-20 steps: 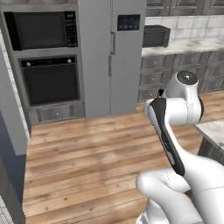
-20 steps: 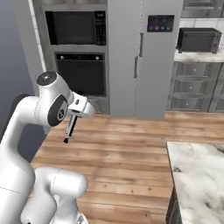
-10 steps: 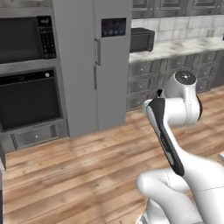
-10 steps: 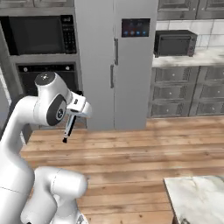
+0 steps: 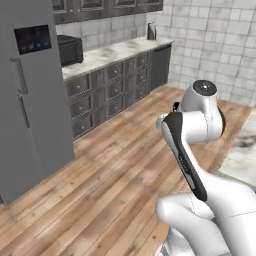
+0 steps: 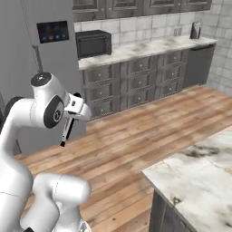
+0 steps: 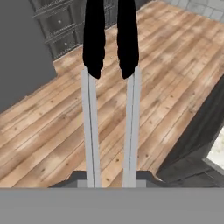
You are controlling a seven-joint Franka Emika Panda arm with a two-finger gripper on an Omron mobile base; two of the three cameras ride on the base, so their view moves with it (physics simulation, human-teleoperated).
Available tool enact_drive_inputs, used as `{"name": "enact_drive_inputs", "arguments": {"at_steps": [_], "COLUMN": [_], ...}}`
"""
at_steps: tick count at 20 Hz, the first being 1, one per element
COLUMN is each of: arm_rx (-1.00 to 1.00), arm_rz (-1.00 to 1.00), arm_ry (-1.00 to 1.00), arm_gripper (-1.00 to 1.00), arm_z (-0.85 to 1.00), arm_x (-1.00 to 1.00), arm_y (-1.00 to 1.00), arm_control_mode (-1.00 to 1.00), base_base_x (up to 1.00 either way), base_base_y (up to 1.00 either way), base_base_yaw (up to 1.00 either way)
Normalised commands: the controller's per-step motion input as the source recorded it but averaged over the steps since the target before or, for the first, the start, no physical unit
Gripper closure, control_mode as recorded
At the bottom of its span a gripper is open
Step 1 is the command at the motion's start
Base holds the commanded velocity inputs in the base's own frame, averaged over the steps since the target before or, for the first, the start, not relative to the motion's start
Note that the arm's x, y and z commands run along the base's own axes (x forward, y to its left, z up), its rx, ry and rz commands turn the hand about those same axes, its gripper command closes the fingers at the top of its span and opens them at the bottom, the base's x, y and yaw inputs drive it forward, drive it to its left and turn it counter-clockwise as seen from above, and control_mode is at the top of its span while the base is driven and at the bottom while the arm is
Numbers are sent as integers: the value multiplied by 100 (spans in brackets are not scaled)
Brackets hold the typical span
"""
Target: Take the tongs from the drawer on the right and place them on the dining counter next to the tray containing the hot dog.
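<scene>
My gripper (image 7: 111, 178) is shut on the tongs (image 7: 110, 109), whose two silvery arms run away from the hand to black tips over the wood floor. From the right base view the tongs (image 6: 66, 130) hang as a dark stick below the gripper (image 6: 72, 113), beside the arm's upper joint. A slab of the white marble dining counter (image 6: 199, 167) lies at the lower right, and its edge (image 5: 245, 147) also shows on the right in the left base view. The drawer, the tray and the hot dog are out of view.
A grey fridge (image 5: 25, 100) stands at the left. Behind it runs a marble worktop (image 6: 145, 47) over dark drawer cabinets, with a black toaster oven on it. Open wood floor (image 5: 115, 170) lies between the cabinets and me.
The whole picture has slid left: the base has turned right, so the ovens have left the views and the worktop cabinets came in. The arm keeps its pose, tongs still held.
</scene>
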Motion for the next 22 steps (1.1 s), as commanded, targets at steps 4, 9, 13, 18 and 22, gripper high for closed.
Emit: {"name": "enact_drive_inputs", "arguments": {"at_steps": [4,9,13,18,22], "arm_rx": [0,0,0,0,0], "arm_rz": [0,0,0,0,0], "arm_ry": [0,0,0,0,0], "arm_gripper": [100,100,100,100,100], "arm_z": [0,0,0,0,0], "arm_x": [0,0,0,0,0], "arm_y": [0,0,0,0,0], "arm_control_mode": [100,100,100,100,100], "base_base_x": [45,87,89,100,100], "base_base_y": [52,77,82,69,71], "base_base_yaw": [-79,-59,-56,-54,-38]}}
